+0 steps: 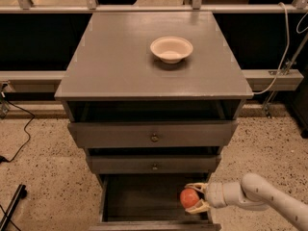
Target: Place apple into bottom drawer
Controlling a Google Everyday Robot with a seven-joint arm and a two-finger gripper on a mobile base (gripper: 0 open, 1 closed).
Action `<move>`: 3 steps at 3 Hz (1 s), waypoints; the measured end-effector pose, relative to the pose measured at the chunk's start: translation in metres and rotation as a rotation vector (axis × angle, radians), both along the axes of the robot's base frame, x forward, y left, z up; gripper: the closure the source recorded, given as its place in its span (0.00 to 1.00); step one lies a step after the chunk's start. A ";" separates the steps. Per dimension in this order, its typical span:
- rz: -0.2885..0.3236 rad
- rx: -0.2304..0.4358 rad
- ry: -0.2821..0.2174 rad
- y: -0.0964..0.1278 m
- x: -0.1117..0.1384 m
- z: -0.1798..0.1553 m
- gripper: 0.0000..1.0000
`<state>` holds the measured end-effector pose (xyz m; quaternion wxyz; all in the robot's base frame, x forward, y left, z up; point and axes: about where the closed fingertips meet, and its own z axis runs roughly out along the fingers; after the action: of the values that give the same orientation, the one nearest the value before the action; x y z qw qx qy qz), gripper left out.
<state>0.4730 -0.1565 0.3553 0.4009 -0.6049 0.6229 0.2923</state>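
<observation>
Apple (188, 198) clamped in end effector (193, 198), low over right end of open bottom drawer (139, 198), below tabletop (110, 61) front-right corner. Contact with drawer floor unclear. Grasp and carry done. Release and withdrawal left.

The pale, smooth plastic-looking pincer (192, 198), over the bottom drawer (144, 196) of dark matt wood, is gripping the smooth-skinned apple (188, 197); the grey bench (120, 57) is looking matt.
</observation>
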 end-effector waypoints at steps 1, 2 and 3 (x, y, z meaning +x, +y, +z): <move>-0.001 -0.008 0.000 -0.001 0.000 -0.003 1.00; 0.005 -0.020 0.015 0.010 -0.001 -0.027 1.00; -0.004 -0.036 0.041 0.023 0.001 -0.052 1.00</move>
<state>0.4743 -0.1337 0.3030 0.3777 -0.6046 0.6373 0.2927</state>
